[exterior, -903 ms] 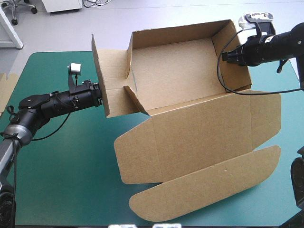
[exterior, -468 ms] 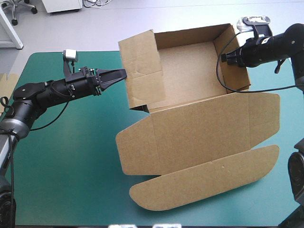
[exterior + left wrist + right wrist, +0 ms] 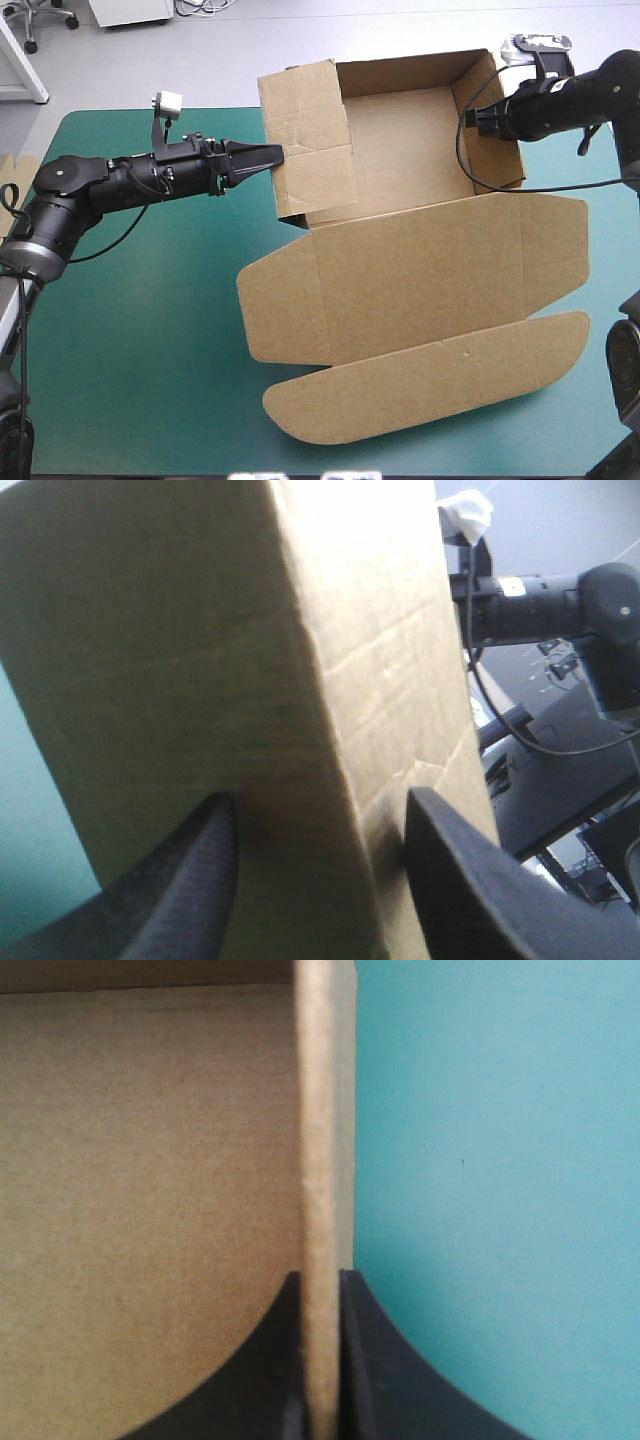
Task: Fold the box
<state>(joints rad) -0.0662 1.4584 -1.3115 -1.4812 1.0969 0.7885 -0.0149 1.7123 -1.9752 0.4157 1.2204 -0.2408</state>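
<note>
Box (image 3: 410, 270) of brown board covers the middle and right of the teal-green bench (image 3: 140, 350): its wide lid (image 3: 420, 330) lies flat toward the near edge, and the open tray (image 3: 400, 140) stands at the far side. Board like this is probably light and stiff, bending cleanly only along its creases, so a wall's top edge looks the soundest hold. The left wall flap (image 3: 315, 150) stands raised and leans inward, with the left gripper (image 3: 272, 154) against its outer face, fingers apart. The right gripper (image 3: 478, 118) is clamped on the rim of the right wall (image 3: 500, 165).
</note>
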